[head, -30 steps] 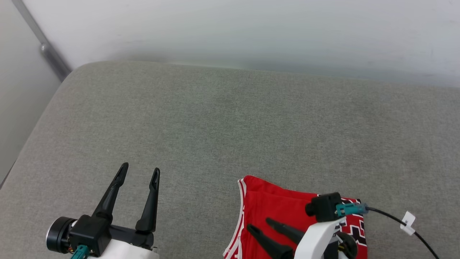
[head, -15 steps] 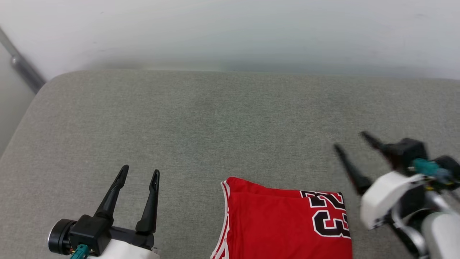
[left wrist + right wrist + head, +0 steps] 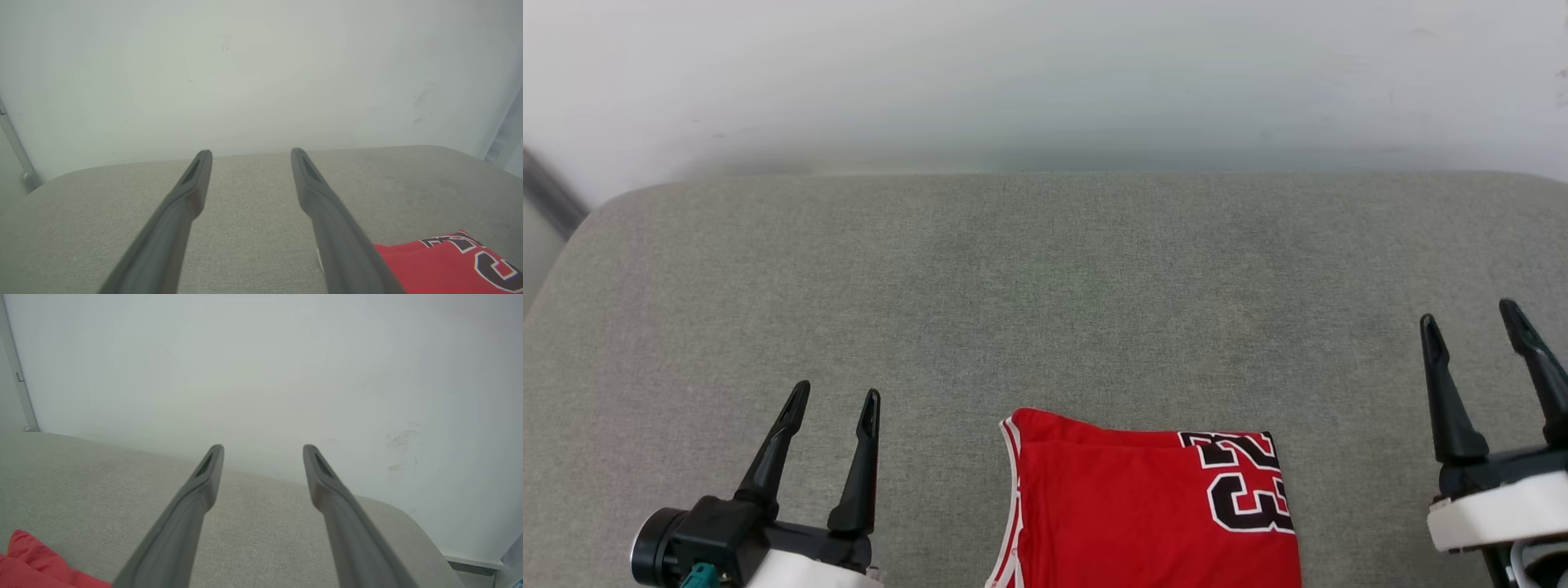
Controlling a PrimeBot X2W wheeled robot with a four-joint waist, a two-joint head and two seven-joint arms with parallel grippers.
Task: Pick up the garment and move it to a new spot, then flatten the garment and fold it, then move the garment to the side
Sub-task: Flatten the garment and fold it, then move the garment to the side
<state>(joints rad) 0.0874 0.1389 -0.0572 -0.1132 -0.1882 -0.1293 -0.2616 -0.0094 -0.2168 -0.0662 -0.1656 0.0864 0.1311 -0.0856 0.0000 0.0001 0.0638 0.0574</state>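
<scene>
Closest to me, at the bottom edge of the head view, the garment (image 3: 1127,514) lies folded flat on the grey cushion (image 3: 1045,286). It is a red rectangle with striped trim down its left edge and a black, white-edged "23" at its far right corner. Its near part runs out of the picture, so I cannot tell how far it reaches toward me. My left gripper (image 3: 837,389) hovers to the left of it, fingers spread wide with nothing between them, and it does not touch the cloth. In the left wrist view the red fabric sits low beside the right-hand finger. My right gripper (image 3: 1467,313) is well off to the garment's right and a little farther out. Its jaws are equally wide and hold nothing, and in the right wrist view a red corner shows at the lower left. Beyond both claws the cushion stretches bare and even to its rounded far edge. Behind that rises a pale wall (image 3: 1045,73), with a grey rail (image 3: 547,196) at the far left.
</scene>
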